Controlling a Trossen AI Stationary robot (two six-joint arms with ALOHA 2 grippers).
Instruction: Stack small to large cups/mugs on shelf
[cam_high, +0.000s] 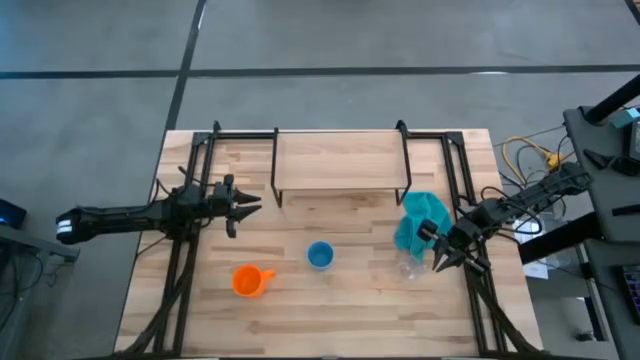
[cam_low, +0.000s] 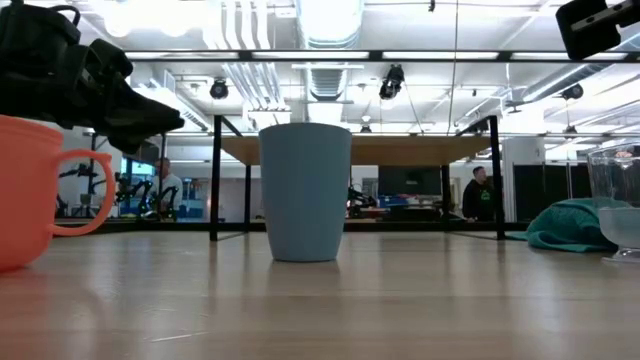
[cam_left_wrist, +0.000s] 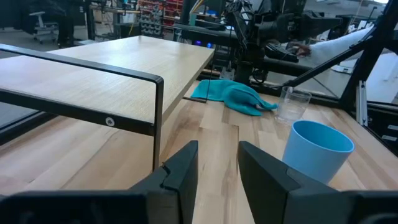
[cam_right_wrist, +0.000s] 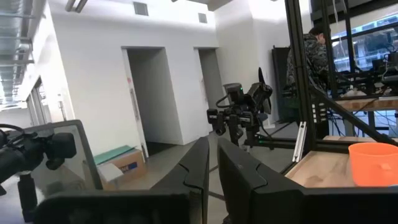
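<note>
Cups all sit on the tabletop (cam_high: 330, 300), shelf (cam_high: 338, 158) bare, and we hover our right gripper (cam_high: 446, 254), jaws slightly parted, beside the clear cup (cam_high: 411, 266), left gripper (cam_high: 243, 204) likewise empty — that transparent rim could easily get knocked.

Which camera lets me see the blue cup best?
The low view: the blue cup stands upright in the middle, its whole side showing. The high view shows only its round rim from above. The left wrist view catches it at the picture's edge. The right wrist view does not show it.
</note>
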